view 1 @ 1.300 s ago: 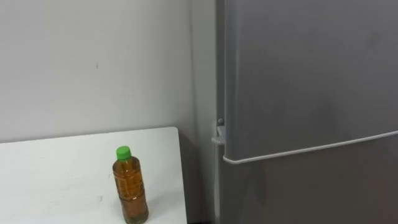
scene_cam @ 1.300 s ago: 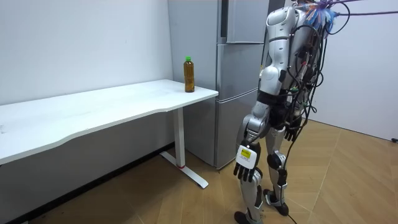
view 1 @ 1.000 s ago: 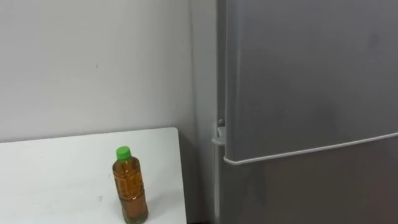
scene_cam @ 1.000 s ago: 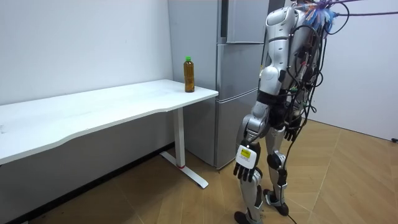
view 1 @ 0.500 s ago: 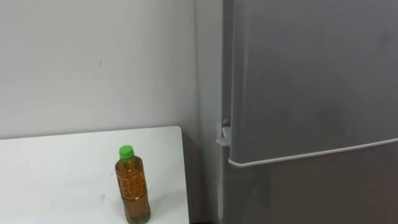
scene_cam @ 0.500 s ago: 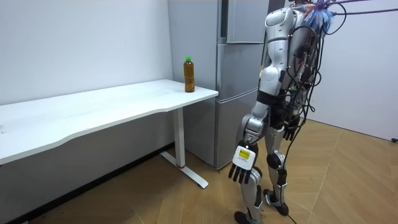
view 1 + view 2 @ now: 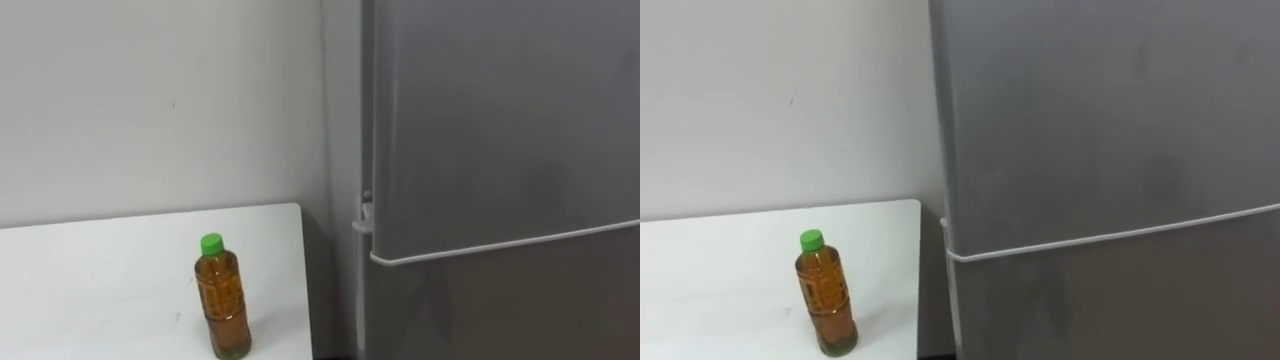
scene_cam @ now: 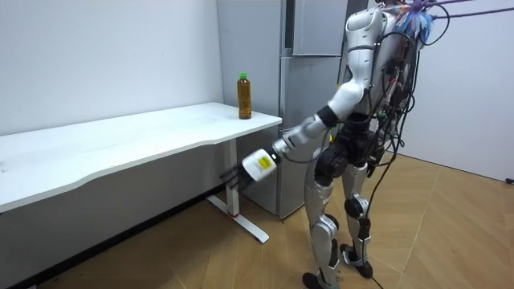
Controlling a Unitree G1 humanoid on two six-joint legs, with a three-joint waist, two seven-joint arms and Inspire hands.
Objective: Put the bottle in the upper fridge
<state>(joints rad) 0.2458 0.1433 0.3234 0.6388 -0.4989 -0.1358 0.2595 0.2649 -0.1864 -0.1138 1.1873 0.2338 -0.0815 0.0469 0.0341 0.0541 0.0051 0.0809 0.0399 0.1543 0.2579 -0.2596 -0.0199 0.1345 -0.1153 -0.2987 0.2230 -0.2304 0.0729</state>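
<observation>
A bottle [image 7: 223,296] of amber drink with a green cap stands upright near the right end of the white table [image 7: 90,285]. To its right stands the grey fridge, its upper door [image 7: 500,120] closed above the seam to the lower door [image 7: 500,310]. In the room view I stand facing the fridge [image 8: 301,88]. My left hand [image 8: 243,172] reaches forward, below the table's edge and well below the bottle [image 8: 244,96], fingers stretched out and holding nothing. My right hand [image 8: 372,167] hangs by my hip behind the body.
The table [image 8: 120,140] runs along the white wall to the room view's left, on a white leg [image 8: 234,181]. A narrow gap separates its end from the fridge. Wooden floor [image 8: 450,233] lies open behind me.
My left arm has swung up from hanging beside my leg to reaching forward towards the table. The eye views have shifted slightly; bottle and fridge stay put.
</observation>
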